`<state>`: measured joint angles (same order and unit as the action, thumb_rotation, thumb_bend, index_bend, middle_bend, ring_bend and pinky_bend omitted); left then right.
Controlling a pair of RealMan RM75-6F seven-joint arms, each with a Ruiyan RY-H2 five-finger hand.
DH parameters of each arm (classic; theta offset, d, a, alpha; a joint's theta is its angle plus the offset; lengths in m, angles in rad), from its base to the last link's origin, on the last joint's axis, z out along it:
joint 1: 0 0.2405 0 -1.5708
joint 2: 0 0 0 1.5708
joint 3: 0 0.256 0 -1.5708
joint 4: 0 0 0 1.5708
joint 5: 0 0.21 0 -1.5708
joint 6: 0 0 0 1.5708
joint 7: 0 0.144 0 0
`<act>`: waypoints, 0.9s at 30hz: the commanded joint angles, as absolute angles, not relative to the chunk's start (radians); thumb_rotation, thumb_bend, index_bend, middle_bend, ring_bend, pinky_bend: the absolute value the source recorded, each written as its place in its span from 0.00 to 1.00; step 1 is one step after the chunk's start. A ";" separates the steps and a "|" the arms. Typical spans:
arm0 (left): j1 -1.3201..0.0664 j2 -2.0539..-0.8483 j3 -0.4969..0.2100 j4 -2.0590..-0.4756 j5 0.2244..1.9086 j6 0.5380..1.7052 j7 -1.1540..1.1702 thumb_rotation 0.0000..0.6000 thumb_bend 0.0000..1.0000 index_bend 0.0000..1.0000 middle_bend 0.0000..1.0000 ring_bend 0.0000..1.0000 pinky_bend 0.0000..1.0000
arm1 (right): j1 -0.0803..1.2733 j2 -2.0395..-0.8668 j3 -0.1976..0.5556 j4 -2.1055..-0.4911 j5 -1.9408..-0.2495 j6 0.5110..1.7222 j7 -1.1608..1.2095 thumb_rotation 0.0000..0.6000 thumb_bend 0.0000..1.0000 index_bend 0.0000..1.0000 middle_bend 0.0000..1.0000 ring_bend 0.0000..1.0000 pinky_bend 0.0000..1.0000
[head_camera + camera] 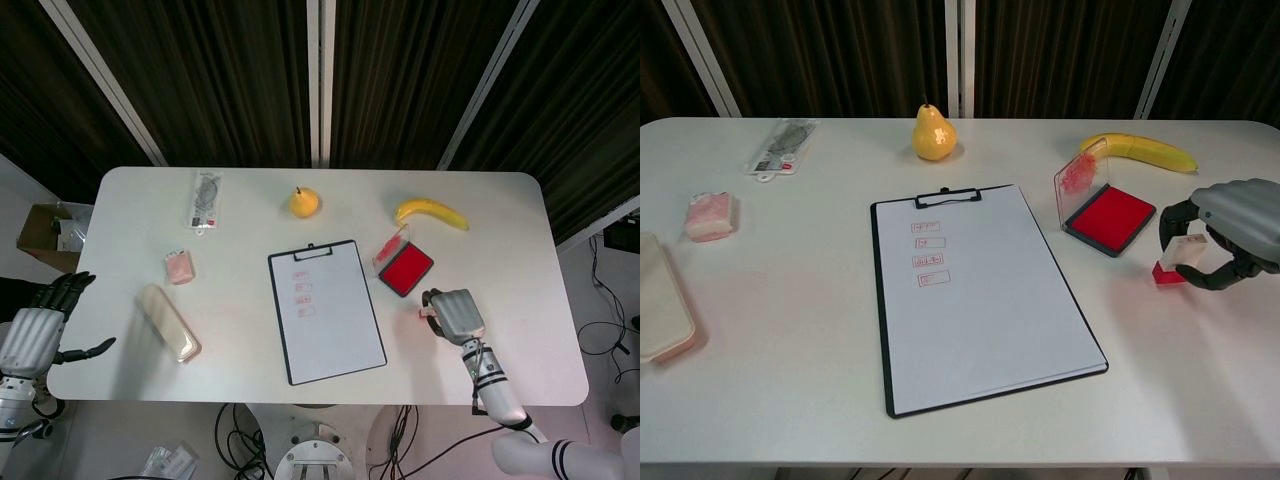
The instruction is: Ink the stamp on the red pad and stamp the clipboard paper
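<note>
Nearest the front edge of the table (1200, 400), towards the right side: right hand (1230, 232), fingers curled around the stamp (1178, 258), red base of the stamp resting on the tabletop. Seen in the head view at the same spot (452, 314), stamp (427, 311) peeking out at its left. Off the front-left corner, left hand (32, 335) held clear of the table with fingers spread and nothing in them.

Mid-table: clipboard (974, 291) lying flat, slightly turned, clip towards the far edge, paper (980, 310) bearing a column of small red marks near its top left. Just beyond the stamp, red pad (1111, 217) lying open, clear lid (1080, 182) standing up on its left side, smeared red. At the left edge, a long beige case (660, 302), and beyond it a small pink packet (710, 216).

Towards the far edge: pear (933, 135) upright near the middle, banana (1142, 151) to the right behind the pad, a flat sealed packet (784, 145) to the left.
</note>
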<state>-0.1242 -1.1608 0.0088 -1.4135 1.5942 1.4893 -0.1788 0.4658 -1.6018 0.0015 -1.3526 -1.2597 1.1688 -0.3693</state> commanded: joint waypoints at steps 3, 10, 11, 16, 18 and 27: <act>-0.125 -1.161 0.009 -1.411 1.594 1.489 -0.181 0.49 0.11 0.11 0.10 0.09 0.19 | 0.462 -1.615 0.011 -1.336 -1.263 1.157 -0.374 1.00 0.39 0.60 0.53 0.83 0.90; -0.126 -1.163 0.008 -1.410 1.594 1.488 -0.180 0.50 0.11 0.11 0.10 0.09 0.19 | 0.457 -1.619 0.020 -1.326 -1.262 1.138 -0.377 1.00 0.38 0.55 0.50 0.83 0.90; -0.126 -1.163 0.008 -1.410 1.594 1.488 -0.179 0.50 0.11 0.11 0.10 0.09 0.18 | 0.456 -1.619 0.021 -1.324 -1.264 1.136 -0.377 1.00 0.38 0.55 0.49 0.83 0.90; -0.125 -1.162 0.008 -1.411 1.595 1.490 -0.179 0.50 0.11 0.11 0.10 0.09 0.18 | 0.451 -1.617 0.025 -1.323 -1.271 1.132 -0.374 1.00 0.37 0.53 0.47 0.83 0.90; -0.126 -1.162 0.009 -1.412 1.594 1.488 -0.178 0.50 0.11 0.11 0.10 0.09 0.18 | 0.451 -1.614 0.024 -1.324 -1.269 1.122 -0.377 1.00 0.37 0.51 0.46 0.83 0.90; -0.127 -1.163 0.009 -1.412 1.594 1.488 -0.179 0.49 0.11 0.11 0.10 0.09 0.18 | 0.447 -1.599 0.027 -1.339 -1.272 1.101 -0.372 1.00 0.35 0.42 0.38 0.83 0.90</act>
